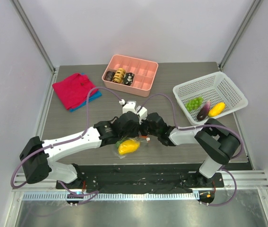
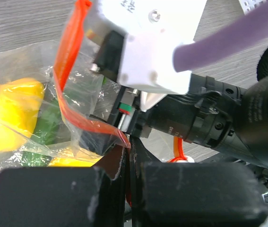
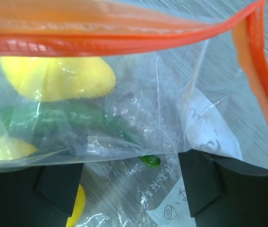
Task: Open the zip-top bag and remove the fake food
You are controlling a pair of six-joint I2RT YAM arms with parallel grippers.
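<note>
left wrist: left gripper (image 2: pixel 129 163) clenched on the zipper strip (image 2: pixel 66 56) of the zip-top bag (image 2: pixel 15 61); right gripper (image 3: pixel 130 184) spread open against it. slick strip may slip free, trapping the yellow fruit (image 2: pixel 8 113).

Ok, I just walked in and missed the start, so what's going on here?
The left gripper is shut on the orange zipper edge of the bag, and the right gripper is open at its mouth. Inside the bag are yellow pieces and a green piece, not yet taken out. In the basket on the right lie grapes, an eggplant and a yellow piece.
</note>
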